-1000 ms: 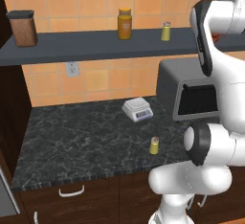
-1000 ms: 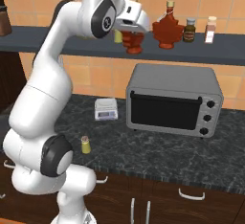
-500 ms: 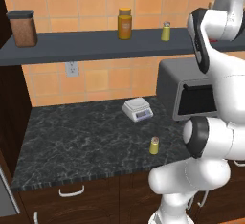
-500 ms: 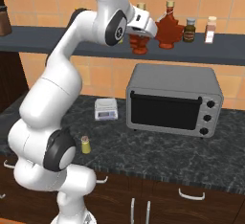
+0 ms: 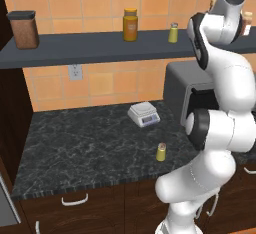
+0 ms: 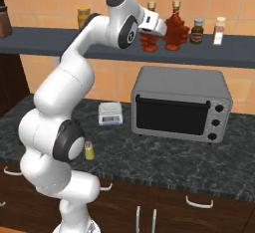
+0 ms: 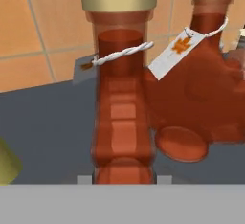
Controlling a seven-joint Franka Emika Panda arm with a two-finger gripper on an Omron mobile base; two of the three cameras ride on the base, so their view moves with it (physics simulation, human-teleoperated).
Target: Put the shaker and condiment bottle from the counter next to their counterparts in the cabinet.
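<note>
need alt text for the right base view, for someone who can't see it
A white robot arm reaches up to a dark wall shelf, its gripper at a red maple-leaf bottle beside a matching one. Below, a small yellow-green shaker, a scale and a grey toaster oven sit on the black counter.

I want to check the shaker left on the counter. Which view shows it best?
The left base view: the shaker stands whole and unblocked on the dark counter. In the right base view it sits close beside the arm's lower joint.

condiment bottle [image 6: 149, 42] upright on cabinet [image 6: 45, 41], beside counterpart bottle [image 6: 175, 30] | shaker [image 6: 89, 150] upright on counter
</note>
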